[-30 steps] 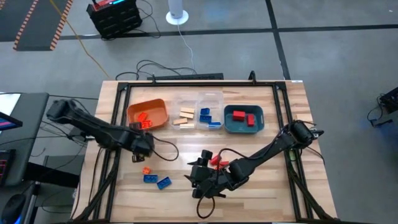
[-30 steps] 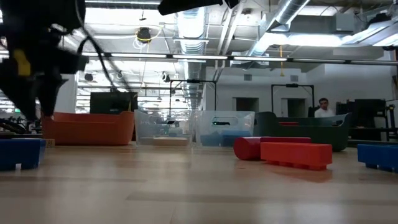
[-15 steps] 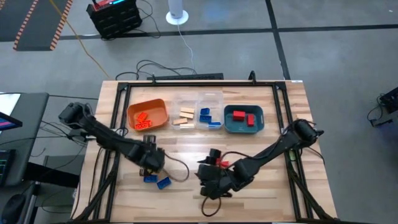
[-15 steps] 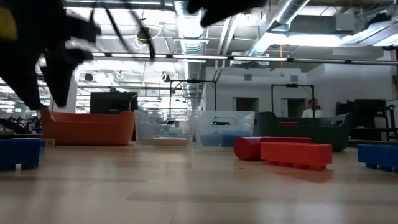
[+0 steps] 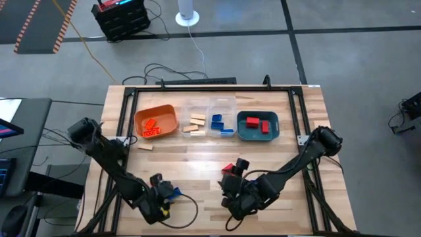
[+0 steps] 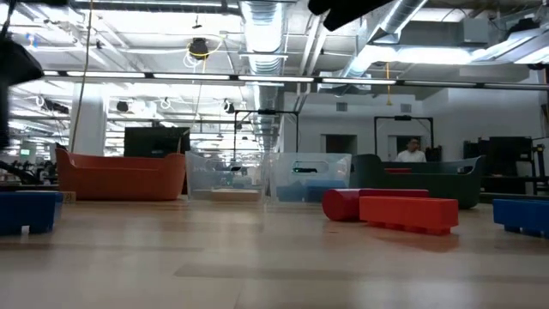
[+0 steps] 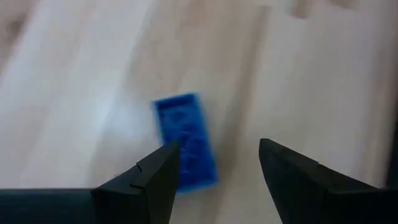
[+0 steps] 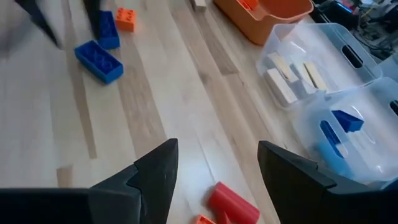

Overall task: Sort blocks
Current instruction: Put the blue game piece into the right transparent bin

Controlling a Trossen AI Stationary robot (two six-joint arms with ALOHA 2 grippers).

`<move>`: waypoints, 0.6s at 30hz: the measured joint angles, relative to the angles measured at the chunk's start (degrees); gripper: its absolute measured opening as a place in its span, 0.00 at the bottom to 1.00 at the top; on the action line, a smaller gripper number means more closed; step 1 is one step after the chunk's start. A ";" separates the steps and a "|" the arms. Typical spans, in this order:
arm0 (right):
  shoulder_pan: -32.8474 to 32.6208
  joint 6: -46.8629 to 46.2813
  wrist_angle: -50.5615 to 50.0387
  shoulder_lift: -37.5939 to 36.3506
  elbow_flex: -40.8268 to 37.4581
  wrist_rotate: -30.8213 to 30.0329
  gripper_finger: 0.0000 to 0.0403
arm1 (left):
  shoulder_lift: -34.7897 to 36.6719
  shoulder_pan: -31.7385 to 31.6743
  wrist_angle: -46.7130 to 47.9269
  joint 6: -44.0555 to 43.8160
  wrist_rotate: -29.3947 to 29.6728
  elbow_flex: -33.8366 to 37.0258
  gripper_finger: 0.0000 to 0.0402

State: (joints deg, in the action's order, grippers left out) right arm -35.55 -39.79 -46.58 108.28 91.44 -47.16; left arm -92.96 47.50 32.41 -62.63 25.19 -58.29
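Left wrist view: the left gripper hangs spread wide over a small blue studded brick; the right gripper gapes empty above the wooden tabletop.

Open jaws, blue blocks, orange tray, tan blocks

Four trays sit in a row on the far side of the wooden table — orange tray on the left, two clear trays, then teal tray — a person stands far back.
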 joint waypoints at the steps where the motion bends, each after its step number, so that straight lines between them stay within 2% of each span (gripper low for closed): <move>1: 0.00 0.15 0.32 -0.01 0.00 -0.02 0.63 | -0.64 -0.08 0.55 -0.92 0.98 0.05 0.53; 4: -0.06 0.59 1.29 -0.01 0.00 -0.02 0.63 | -2.10 -0.47 0.91 -1.86 3.39 -0.08 0.53; 10: -0.83 0.63 2.80 -0.01 0.00 -0.04 0.63 | -4.69 -1.60 5.34 -0.72 3.38 -2.96 0.53; 18: -0.72 1.59 5.22 -0.01 0.00 -0.09 0.63 | -4.60 -3.24 4.70 5.07 1.16 -3.07 0.57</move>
State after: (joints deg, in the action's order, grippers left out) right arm -36.27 -38.21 -41.37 108.27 91.44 -47.25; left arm -97.56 44.26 37.12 -57.55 26.35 -61.36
